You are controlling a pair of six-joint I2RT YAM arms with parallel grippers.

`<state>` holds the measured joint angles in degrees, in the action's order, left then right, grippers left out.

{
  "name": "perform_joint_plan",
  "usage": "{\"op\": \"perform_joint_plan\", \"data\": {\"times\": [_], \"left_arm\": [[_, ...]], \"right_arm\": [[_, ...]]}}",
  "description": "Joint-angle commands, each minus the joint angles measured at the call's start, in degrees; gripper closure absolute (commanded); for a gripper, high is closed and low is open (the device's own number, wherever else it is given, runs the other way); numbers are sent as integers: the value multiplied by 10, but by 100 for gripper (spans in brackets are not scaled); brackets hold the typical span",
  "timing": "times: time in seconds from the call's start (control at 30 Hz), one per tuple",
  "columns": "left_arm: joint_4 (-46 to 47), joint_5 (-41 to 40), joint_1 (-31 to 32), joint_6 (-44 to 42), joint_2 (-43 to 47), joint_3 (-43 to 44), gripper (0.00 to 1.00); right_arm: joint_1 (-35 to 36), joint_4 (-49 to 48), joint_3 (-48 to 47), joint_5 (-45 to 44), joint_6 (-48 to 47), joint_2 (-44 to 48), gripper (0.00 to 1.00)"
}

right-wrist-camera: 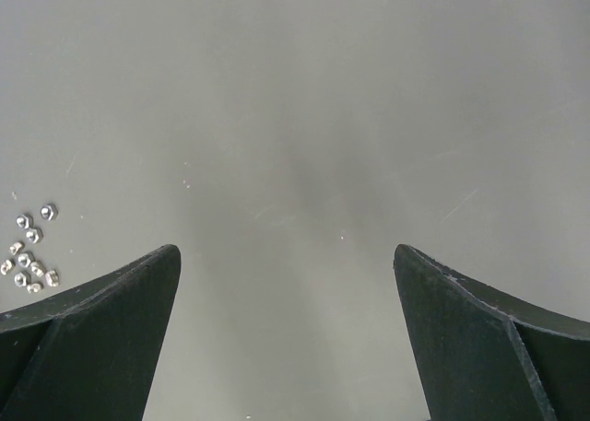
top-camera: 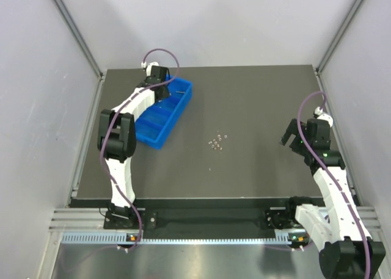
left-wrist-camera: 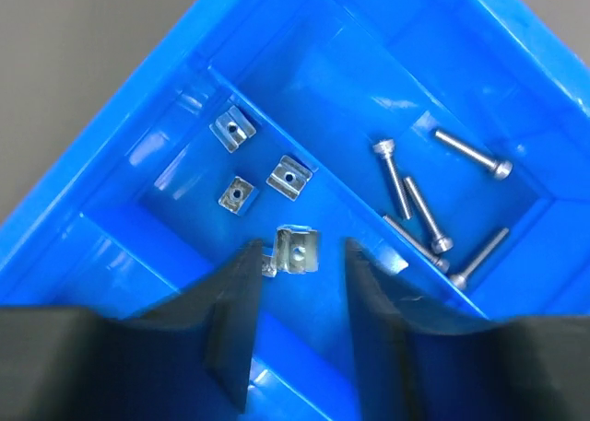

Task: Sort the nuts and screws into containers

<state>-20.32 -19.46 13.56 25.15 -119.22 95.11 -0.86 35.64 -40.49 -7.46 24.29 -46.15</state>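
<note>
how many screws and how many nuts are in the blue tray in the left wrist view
screws: 5
nuts: 4, plus a half-hidden bit that may be a fifth
total: 9 clearly seen in the blue tray

Overhead cam; wrist cams close, downward

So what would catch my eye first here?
The bright blue tray at the far left of the table, with the left gripper open over it. Inside, square nuts lie in one compartment and screws in the next. Then a small cluster of loose nuts mid-table.
</note>
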Motion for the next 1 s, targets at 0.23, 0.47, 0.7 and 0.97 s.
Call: {"op": "perform_joint_plan", "data": {"times": [0.23,0.47,0.7,0.97], "left_arm": [[-6,16,35,-8,129,-19,34],[-17,-14,220,-34,195,-62,33],[-17,30,349,-15,117,-49,37],[-46,38,372,-10,2,17,44]], "right_arm": [[4,-21,-18,1,3,-5,0],[4,-26,-18,7,-5,-17,0],[4,-32,-20,29,-6,-8,0],[4,-16,-20,23,-8,15,0]]}}
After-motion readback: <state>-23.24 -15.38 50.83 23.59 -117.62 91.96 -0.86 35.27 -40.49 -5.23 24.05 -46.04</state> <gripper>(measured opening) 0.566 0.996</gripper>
